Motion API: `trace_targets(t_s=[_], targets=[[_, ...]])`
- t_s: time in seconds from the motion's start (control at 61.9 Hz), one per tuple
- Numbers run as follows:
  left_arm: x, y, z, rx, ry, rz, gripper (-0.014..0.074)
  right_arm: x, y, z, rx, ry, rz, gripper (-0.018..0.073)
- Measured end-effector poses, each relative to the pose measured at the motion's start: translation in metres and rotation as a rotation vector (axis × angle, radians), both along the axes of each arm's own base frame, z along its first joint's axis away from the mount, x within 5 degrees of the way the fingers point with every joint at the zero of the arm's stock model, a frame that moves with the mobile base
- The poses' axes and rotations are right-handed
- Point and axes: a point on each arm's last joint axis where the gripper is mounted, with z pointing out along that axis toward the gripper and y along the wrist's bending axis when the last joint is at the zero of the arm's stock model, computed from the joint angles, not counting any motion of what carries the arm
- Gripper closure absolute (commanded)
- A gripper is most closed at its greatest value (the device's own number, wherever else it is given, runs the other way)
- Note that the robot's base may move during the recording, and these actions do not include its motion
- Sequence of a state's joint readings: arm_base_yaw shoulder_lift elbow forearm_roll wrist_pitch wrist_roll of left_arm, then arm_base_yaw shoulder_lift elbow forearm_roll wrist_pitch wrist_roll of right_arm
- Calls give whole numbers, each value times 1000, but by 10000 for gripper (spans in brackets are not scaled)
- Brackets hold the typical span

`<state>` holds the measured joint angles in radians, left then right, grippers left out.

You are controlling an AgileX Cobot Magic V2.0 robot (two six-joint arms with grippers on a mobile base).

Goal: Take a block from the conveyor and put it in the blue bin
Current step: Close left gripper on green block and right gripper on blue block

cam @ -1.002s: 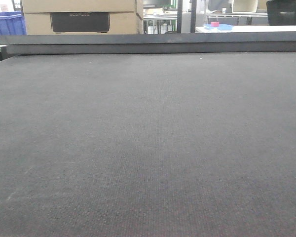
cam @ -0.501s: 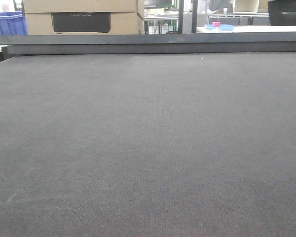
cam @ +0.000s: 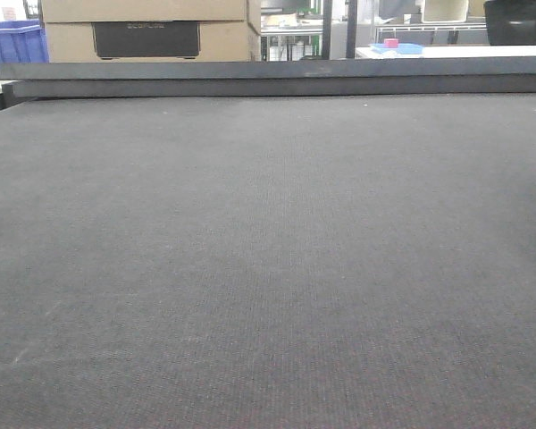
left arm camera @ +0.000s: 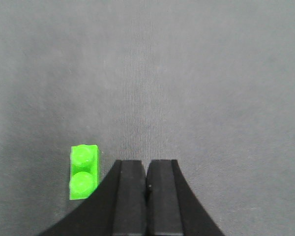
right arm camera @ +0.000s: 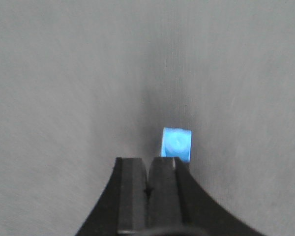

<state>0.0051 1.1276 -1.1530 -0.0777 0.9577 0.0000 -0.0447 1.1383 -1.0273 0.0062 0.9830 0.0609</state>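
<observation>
Right wrist view puts the blue block (right arm camera: pixel 177 144) on the counter (right arm camera: pixel 64 73) just ahead-right of my right gripper (right arm camera: pixel 148 162), jaws together; the green block (left arm camera: pixel 83 172), long axis fore-aft, lies left of my left gripper (left arm camera: pixel 146 164), jaws likewise together

Flat, even light throughout — the right wrist view is blurred, with a dim shadow ahead of its fingers (right arm camera: pixel 132 196).

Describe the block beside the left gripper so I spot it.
On the wide dark-grey textured conveyor belt, find the left arm's shut black gripper. Left of it in that wrist view lies a bright green two-stud plastic block; the right wrist view's block is blue, single-stud.
</observation>
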Motion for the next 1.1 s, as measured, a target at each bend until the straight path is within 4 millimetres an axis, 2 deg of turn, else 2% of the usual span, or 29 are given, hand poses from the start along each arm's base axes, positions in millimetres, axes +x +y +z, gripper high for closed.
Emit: trace_targets(t_s=[0.113, 0.178, 0.259, 0.307, 0.372, 0.453, 0.582, 0.679, 0.824, 1.099], targets=[[21, 0, -19, -2, 90, -1, 707, 21, -2, -29, -10, 156, 1, 721], [29, 0, -30, -5, 141, -2, 707, 30, -3, -43, -5, 225, -6, 692], [36, 0, -40, -5, 200, -3, 707, 40, -4, -57, 4, 298, -21, 567], [38, 0, -44, -5, 224, -4, 707, 45, -5, -63, 9, 330, -31, 450], [42, 0, -50, -5, 257, -5, 707, 52, -8, -65, 12, 351, -44, 304], [44, -1, -54, -7, 276, -5, 707, 59, -14, -59, 16, 340, -66, 201], [45, -1, -56, -7, 286, -6, 707, 62, -30, -50, 32, 316, -113, 217], [45, -1, -56, -9, 286, -6, 707, 63, -41, -55, 68, 339, -137, 226], [45, -1, -56, -9, 280, -5, 707, 70, -44, -71, 86, 378, -118, 227], [46, -1, -55, -11, 269, -4, 707, 78, -45, -112, 94, 427, -93, 228]])
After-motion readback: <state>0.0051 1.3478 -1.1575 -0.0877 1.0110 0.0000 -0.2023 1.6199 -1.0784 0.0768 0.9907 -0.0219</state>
